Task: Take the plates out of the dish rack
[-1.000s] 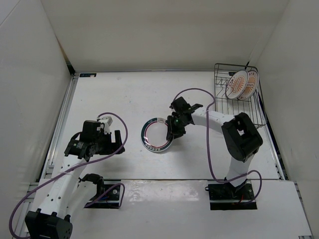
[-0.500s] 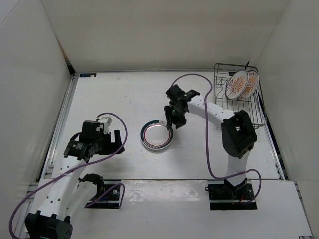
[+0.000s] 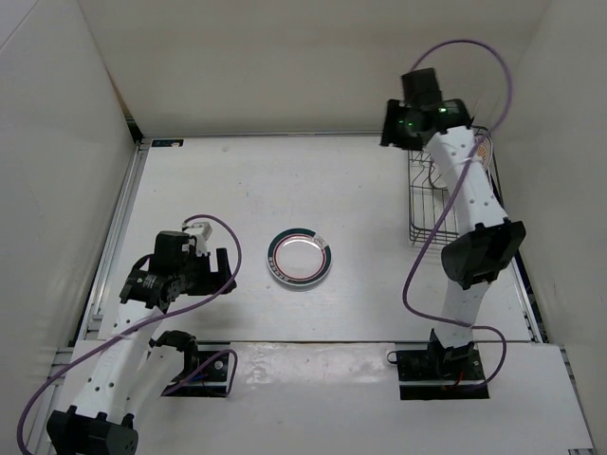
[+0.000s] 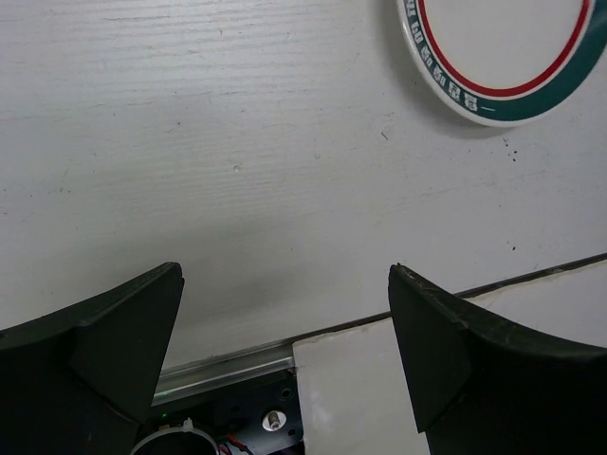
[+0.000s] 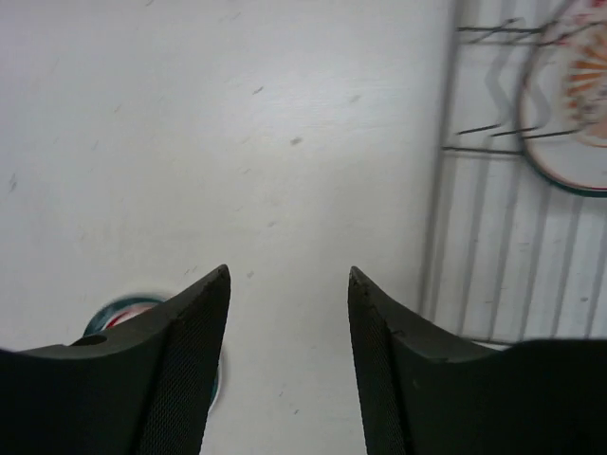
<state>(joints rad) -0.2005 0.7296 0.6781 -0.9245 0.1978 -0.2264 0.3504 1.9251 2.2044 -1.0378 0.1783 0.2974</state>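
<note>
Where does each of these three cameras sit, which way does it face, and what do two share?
Top external: above and behind the bases, looking down on the table; both arms show.
Left wrist: over the near table edge, facing the teal-rimmed plate; the open left gripper shows.
Right wrist: raised beside the dish rack, looking down; the open right gripper shows.
Shared: that plate, in all three.

Two white-shelled arms, the left arm [image 3: 109,365] and the right arm [image 3: 465,182], carry black joint housings [image 3: 484,254] and looping purple cables [image 3: 455,42]. A green light [image 3: 410,121] glows at the right wrist. The right gripper [image 5: 287,275] has matte black wedge fingers with smooth inner faces; the left gripper [image 4: 285,275] has smooth ones too.
</note>
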